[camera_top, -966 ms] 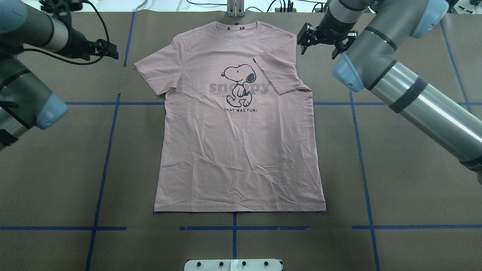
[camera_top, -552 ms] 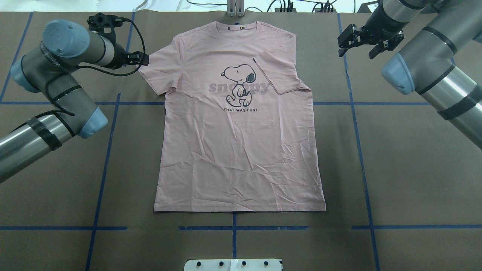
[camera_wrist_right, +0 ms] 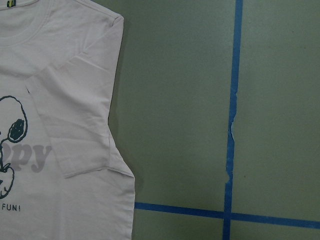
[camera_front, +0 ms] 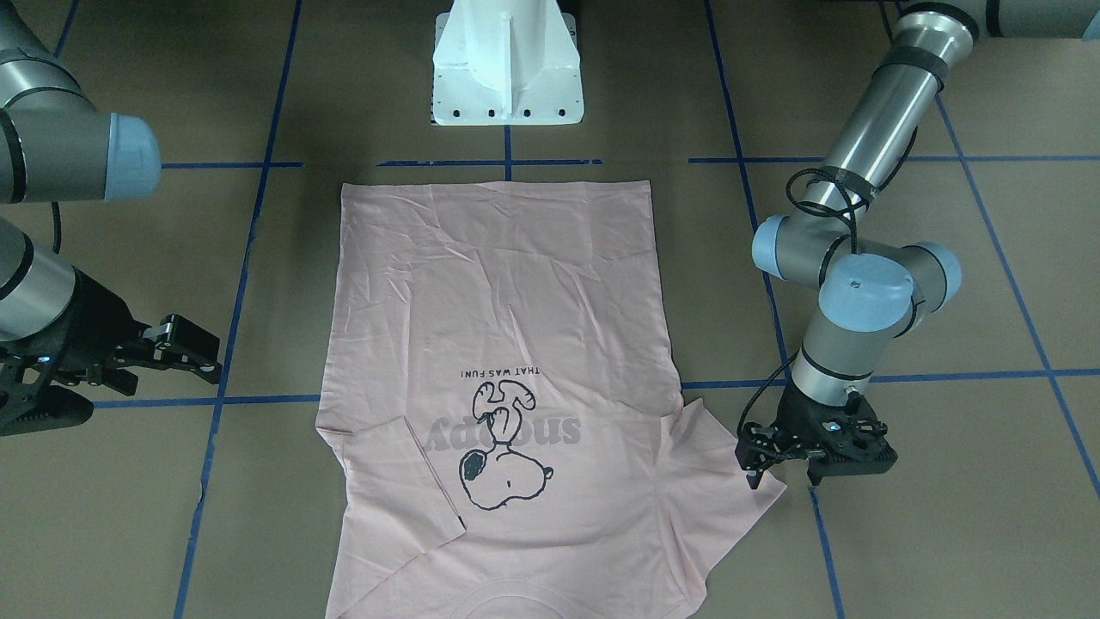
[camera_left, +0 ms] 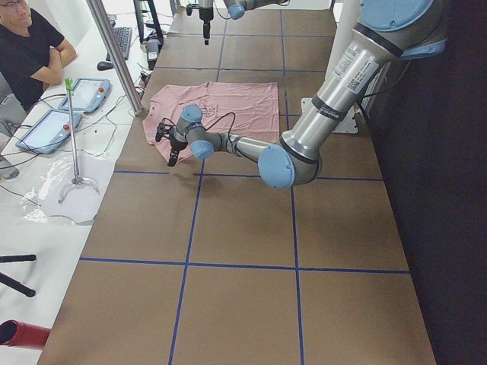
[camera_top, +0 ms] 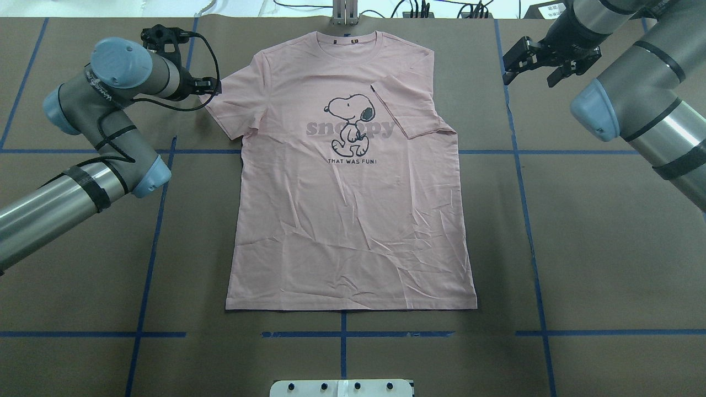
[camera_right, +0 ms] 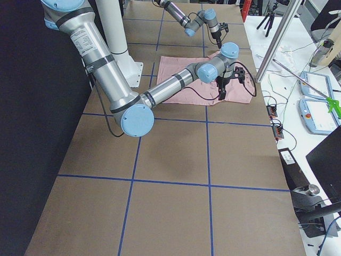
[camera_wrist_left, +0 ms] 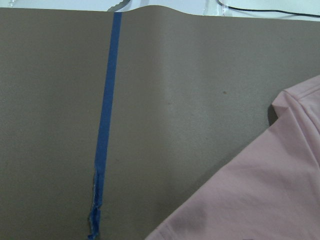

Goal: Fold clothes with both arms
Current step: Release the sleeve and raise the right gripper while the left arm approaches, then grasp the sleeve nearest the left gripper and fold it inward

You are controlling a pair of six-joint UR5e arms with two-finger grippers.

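The left gripper is held wide at the far-left sleeve of the shirt, and the right gripper is held wide, well apart.

Looks like a robotics lab: brown-papered table gridded with blue tape, white pedestal base, teach pendants on the far white bench.

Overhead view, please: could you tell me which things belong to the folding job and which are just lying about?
Job in hand:
pink T-shirt, one sleeve folded in
left hand, open at the flat sleeve
right hand, open, clear of the shirt

Lying about:
white pedestal base
blue tape lines
cables past the far edge
tablets on the side bench
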